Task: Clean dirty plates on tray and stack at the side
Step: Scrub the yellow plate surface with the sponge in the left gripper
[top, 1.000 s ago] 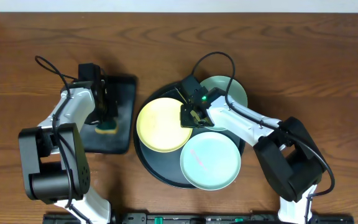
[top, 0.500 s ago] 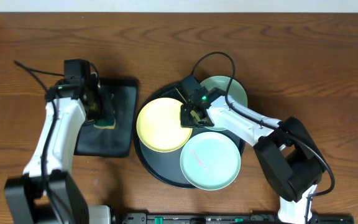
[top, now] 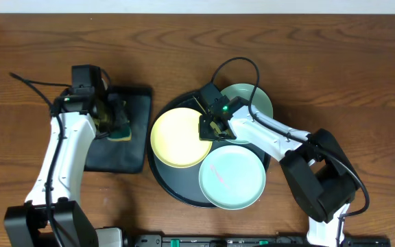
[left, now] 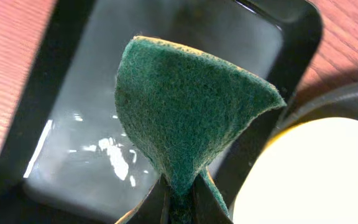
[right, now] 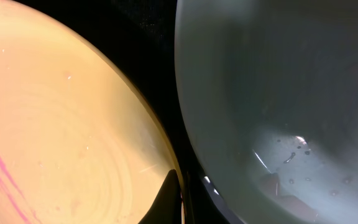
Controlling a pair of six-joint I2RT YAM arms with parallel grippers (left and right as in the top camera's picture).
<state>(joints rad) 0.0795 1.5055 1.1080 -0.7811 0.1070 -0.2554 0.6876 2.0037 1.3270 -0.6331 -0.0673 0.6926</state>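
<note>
Sponge (left: 185, 118) in left end effector (left: 180, 202) over rectangular tray (left: 61, 155), inside rim

Left claw (top: 117, 126) clamped shut, arm stretched forward, right claw (top: 212, 130) closed, arm angled inward

Large round black tray (top: 166, 182) on the table (top: 321, 68), pale yellow plate (top: 177, 137) flat at its left, far mint green plate (top: 256, 101), pink-streaked near mint green plate (top: 232, 177) overhanging the rim.

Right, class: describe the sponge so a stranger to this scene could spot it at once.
Find the rectangular black tray left of the round tray. Above it the left gripper pinches the sponge. It is the only fuzzy dark green thing here.
</note>
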